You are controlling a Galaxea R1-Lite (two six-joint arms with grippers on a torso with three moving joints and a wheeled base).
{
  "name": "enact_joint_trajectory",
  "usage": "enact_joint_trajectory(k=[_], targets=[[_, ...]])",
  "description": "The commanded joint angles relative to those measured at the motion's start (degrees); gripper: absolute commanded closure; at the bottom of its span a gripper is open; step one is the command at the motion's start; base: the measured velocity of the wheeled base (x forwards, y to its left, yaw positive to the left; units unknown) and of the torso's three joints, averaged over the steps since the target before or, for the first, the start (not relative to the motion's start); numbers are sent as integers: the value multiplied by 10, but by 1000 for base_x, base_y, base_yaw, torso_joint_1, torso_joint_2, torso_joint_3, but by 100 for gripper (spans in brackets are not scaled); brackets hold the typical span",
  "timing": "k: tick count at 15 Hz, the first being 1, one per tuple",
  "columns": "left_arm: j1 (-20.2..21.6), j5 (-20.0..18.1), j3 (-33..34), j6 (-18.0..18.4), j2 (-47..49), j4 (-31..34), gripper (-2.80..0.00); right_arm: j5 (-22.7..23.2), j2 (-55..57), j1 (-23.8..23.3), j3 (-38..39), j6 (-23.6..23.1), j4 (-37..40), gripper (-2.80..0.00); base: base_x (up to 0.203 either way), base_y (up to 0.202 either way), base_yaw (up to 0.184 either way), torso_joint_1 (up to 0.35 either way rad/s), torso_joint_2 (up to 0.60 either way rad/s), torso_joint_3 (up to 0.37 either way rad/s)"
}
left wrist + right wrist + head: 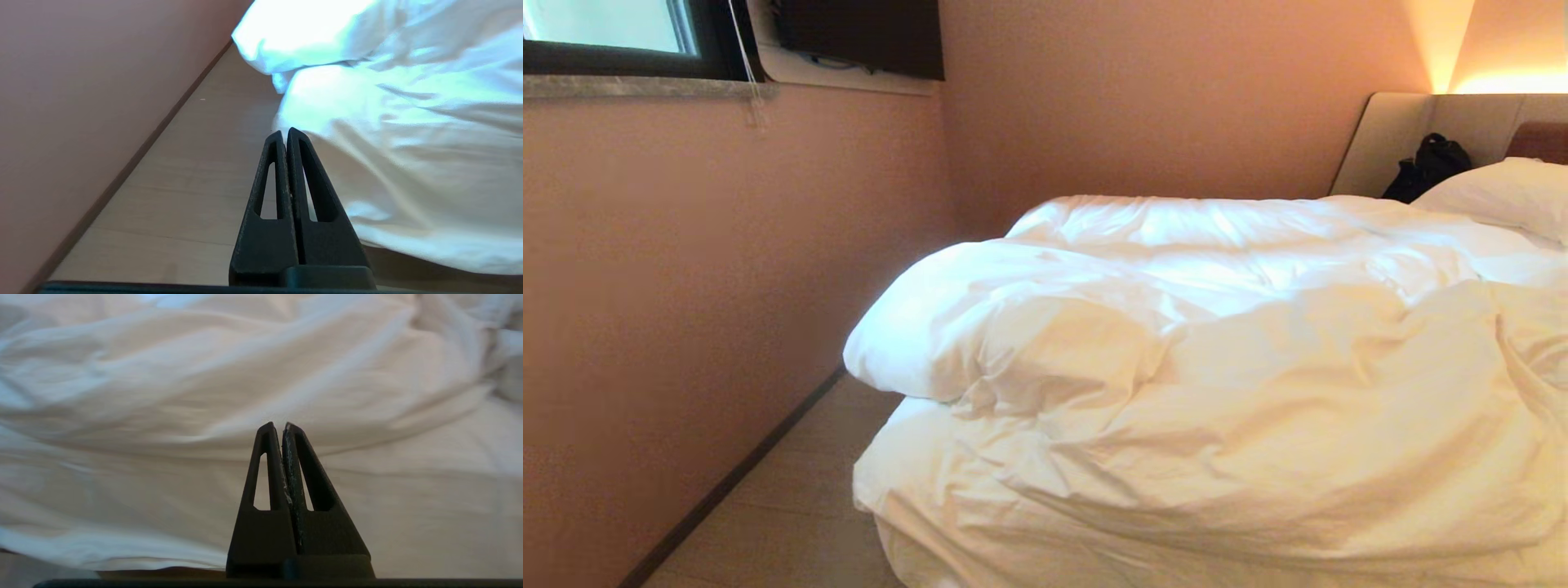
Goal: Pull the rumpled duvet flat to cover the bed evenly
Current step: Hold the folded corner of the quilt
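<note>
The puffy white duvet (1217, 359) lies rumpled on the bed, with a thick fold bunched over the near left corner and cloth hanging down the foot. The bed's beige headboard (1396, 139) shows at the far right. Neither arm appears in the head view. My left gripper (285, 131) is shut and empty, pointing about level beside the duvet's hanging corner (388, 134). My right gripper (278, 425) is shut and empty too, facing the creased duvet (204, 396) without touching it.
A pink wall (686, 310) runs close along the bed's left side, leaving a narrow strip of wooden floor (792, 498). A white pillow (1503, 196) and a black bag (1429, 167) sit by the headboard. A window (605, 33) is at the upper left.
</note>
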Motion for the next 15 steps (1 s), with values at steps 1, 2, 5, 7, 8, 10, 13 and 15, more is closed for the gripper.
enact_joint_trajectory(k=[1, 2, 5, 7, 8, 10, 13, 15], targets=[[0, 0, 0, 0, 1, 0, 0, 0, 0, 0, 0, 0, 0, 0, 0, -195, -1, 2, 3, 7], [0, 0, 0, 0, 0, 0, 0, 0, 0, 0, 0, 0, 0, 0, 0, -190, -2, 3, 2, 6], [0, 0, 0, 0, 0, 0, 0, 0, 0, 1, 0, 0, 0, 0, 0, -194, 0, 3, 2, 4], [0, 0, 1, -1, 0, -1, 0, 0, 0, 0, 0, 1, 0, 0, 0, -180, -1, 1, 3, 3], [0, 0, 1, -1, 0, -1, 0, 0, 0, 0, 0, 1, 0, 0, 0, -114, -6, 7, 0, 2], [0, 0, 1, -2, 0, -1, 0, 0, 0, 0, 0, 1, 0, 0, 0, -26, 0, 1, 1, 1], [0, 1, 1, -2, 0, -2, 0, -1, 0, 0, 1, 3, 0, 0, 0, 0, 0, 0, 0, 0], [0, 0, 1, -2, 0, -2, 0, -1, 0, 0, 1, 3, 0, 0, 0, 0, 0, 0, 0, 0]])
